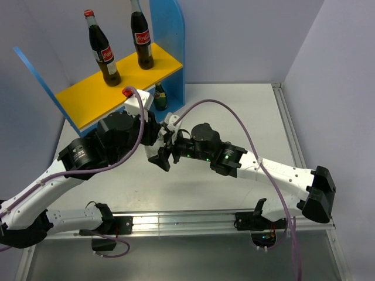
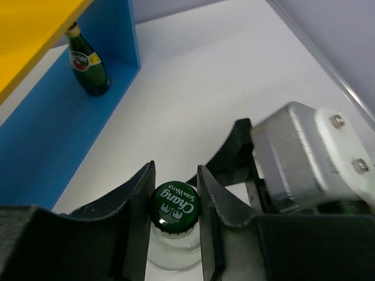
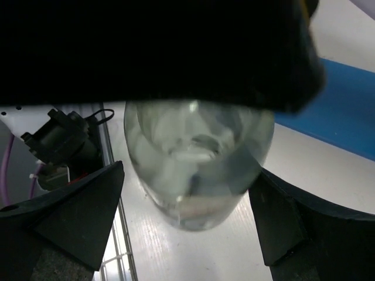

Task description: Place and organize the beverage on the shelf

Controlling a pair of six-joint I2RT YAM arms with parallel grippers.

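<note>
White tabletop, left pincer clamping clear bottle (green cap), right pincer wide around it.

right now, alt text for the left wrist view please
The left hand closes its two dark fingers around the green Chang cap of a clear bottle above the white table. Behind, a green bottle stands in the blue shelf; the right hand sits alongside.

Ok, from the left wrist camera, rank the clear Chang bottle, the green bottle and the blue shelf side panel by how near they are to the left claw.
1. Clear Chang bottle: its cap sits between the fingers of the left claw.
2. Blue side panel: to the left, running away from the claw.
3. Green bottle: upper left, standing under the yellow board.
</note>
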